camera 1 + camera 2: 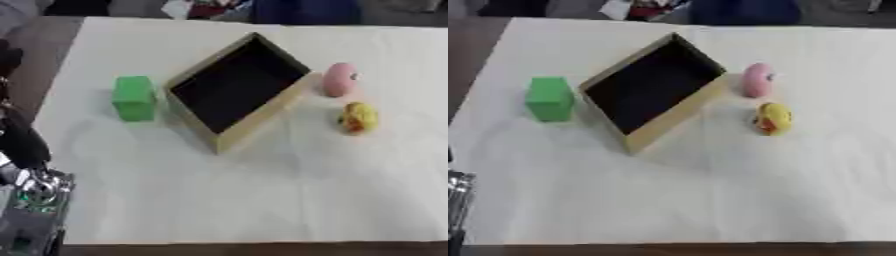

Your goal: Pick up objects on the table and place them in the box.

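Observation:
A wooden box [262, 115] with a dark inside sits turned at an angle in the middle of the white-covered table [262, 200]; nothing shows inside it. A green block [134, 97] stands just left of the box. A pink egg-shaped toy [339, 79] lies right of the box, and a yellow toy with orange on it [358, 118] lies a little nearer than the pink one. My left arm [26, 165], black with silver joints, shows at the left edge, well away from all of them; its silver hand shows at the near left corner. My right hand shows in neither view.
The white cloth's left edge runs beside my left arm, with bare brown table top beyond. Dark and coloured shapes sit past the far edge. Bare white cloth spreads across the near half of the table.

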Robot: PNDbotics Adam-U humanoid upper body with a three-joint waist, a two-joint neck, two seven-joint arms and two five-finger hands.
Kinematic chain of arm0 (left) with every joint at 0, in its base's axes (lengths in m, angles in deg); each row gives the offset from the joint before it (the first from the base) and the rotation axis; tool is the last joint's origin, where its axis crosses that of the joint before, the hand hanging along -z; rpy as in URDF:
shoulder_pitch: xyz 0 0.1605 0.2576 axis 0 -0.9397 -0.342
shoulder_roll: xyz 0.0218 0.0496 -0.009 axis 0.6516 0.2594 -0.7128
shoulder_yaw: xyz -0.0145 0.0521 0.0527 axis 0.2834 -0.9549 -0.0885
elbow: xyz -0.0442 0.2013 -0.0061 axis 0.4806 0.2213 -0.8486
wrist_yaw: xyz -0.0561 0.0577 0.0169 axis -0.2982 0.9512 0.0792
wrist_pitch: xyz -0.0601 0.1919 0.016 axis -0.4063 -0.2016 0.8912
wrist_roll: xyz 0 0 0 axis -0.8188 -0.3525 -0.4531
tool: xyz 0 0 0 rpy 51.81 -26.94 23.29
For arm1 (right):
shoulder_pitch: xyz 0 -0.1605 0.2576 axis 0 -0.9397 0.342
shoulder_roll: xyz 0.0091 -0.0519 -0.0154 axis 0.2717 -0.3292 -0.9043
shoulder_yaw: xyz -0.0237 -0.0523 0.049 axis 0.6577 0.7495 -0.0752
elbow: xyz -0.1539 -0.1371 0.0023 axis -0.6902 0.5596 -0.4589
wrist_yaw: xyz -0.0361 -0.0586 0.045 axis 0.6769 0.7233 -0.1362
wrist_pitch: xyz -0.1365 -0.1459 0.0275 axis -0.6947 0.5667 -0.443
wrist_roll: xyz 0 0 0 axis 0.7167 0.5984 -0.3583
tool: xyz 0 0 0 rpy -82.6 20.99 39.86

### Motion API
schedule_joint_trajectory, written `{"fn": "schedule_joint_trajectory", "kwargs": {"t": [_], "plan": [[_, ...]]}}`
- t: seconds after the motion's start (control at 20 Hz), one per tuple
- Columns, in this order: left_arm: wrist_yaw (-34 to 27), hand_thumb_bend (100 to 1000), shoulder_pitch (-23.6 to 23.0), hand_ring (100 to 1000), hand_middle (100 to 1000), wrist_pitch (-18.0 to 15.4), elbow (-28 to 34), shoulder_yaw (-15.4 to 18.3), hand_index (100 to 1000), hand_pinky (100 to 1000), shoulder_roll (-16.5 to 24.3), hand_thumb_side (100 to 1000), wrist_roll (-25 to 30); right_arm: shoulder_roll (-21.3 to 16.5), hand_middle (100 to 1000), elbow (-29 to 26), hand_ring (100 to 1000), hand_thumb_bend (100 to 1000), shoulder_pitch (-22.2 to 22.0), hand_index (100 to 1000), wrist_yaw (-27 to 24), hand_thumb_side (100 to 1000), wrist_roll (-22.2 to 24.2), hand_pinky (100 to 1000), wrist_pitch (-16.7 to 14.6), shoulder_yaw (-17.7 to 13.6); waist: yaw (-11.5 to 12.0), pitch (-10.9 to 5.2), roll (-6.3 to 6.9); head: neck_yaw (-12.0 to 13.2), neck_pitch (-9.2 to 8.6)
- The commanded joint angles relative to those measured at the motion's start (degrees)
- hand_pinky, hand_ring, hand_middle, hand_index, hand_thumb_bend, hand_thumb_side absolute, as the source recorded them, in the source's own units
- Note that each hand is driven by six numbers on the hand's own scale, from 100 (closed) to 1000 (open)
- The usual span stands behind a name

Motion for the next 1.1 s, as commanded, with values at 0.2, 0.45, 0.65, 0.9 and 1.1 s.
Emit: {"fn": "schedule_joint_trajectory", "kwargs": {"t": [0.2, 0.45, 0.65, 0.9, 1.1], "plan": [[0.33, 260, 0.09, 643, 623, 0.02, 1.02, 0.50, 835, 745, 0.17, 1000, -0.19, -1.71, 559, -1.13, 926, 100, 0.71, 861, 0.49, 688, -0.20, 950, -0.01, -0.71, 0.00, -0.97, 0.40, 0.09, 0.64], [0.39, 258, 0.03, 643, 623, 0.05, 1.02, 0.52, 835, 746, 0.13, 1000, -0.23, -2.69, 560, -0.94, 926, 100, 1.05, 861, 0.67, 685, -0.13, 949, -0.54, -0.63, -0.02, -0.65, 0.63, 0.16, 0.93], [0.39, 256, 0.05, 642, 624, 0.03, 1.02, 0.49, 836, 746, 0.14, 1000, -0.23, -3.59, 561, -0.59, 927, 100, 1.57, 861, 0.82, 683, 0.02, 948, -1.19, -0.41, -0.02, -0.18, 0.75, 0.10, 1.04], [0.41, 253, 0.07, 642, 624, 0.05, 1.02, 0.42, 836, 747, 0.08, 1000, -0.20, -5.00, 566, 0.09, 929, 100, 2.48, 861, 1.14, 678, 0.04, 947, -2.19, -0.20, -0.07, 0.41, 0.84, -0.03, 1.53], [0.43, 252, 0.11, 641, 625, 0.03, 1.02, 0.34, 836, 748, 0.11, 1000, -0.14, -6.91, 573, 0.99, 930, 100, 3.95, 859, 1.82, 671, -0.43, 944, -3.48, 0.26, -0.11, 0.67, 0.68, -0.12, 1.65]]}}
